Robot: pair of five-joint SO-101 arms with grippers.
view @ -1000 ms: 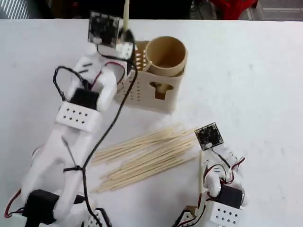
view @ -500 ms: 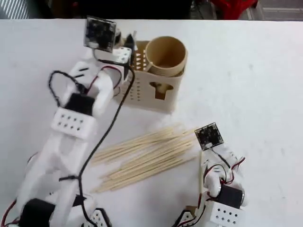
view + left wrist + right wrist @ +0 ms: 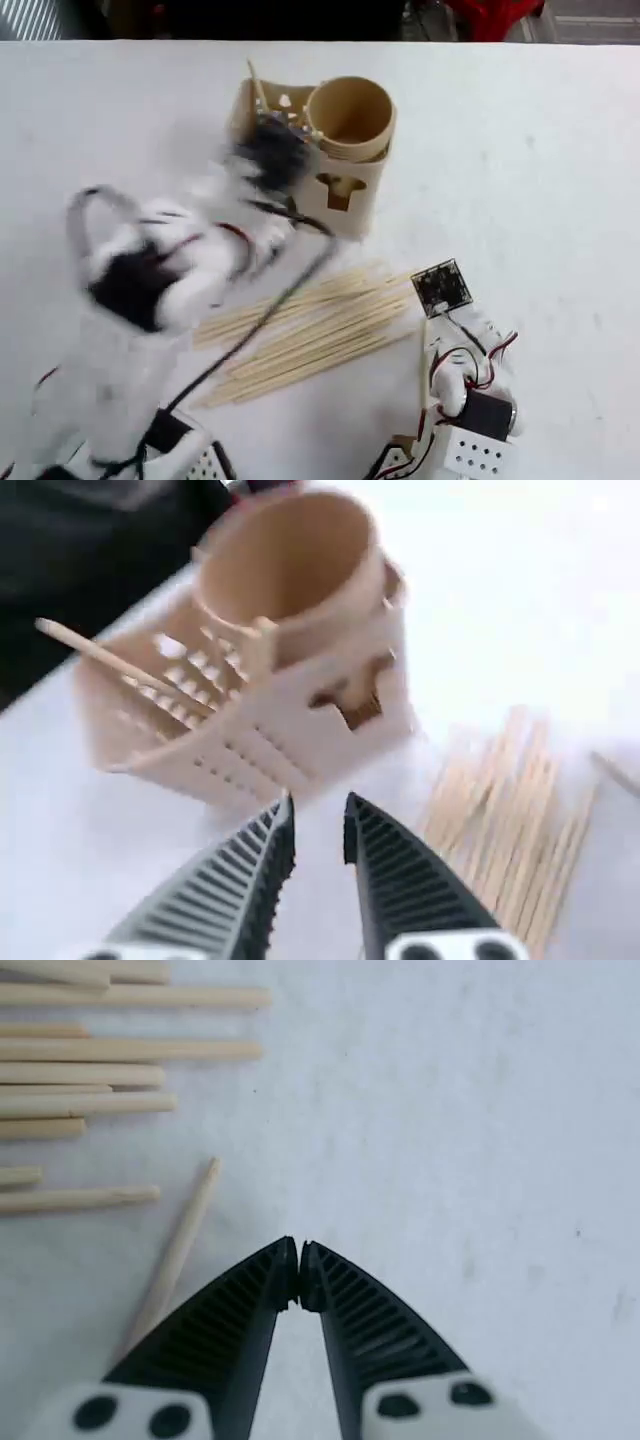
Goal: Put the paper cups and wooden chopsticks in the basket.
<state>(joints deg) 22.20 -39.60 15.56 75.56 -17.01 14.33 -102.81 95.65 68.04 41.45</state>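
While its jaws stood slightly apart with nothing between them, the left gripper [image 3: 318,815] hung just short of the basket [image 3: 260,740], which held a paper cup [image 3: 290,570] and some chopsticks. Loose wooden chopsticks [image 3: 505,820] lay beside it on the table [image 3: 560,600]. The right gripper [image 3: 298,1265], pinched together and empty, sat near a stray chopstick [image 3: 175,1255].

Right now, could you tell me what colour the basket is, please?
The basket is pale beige, with slotted walls; the left wrist view shows it best.
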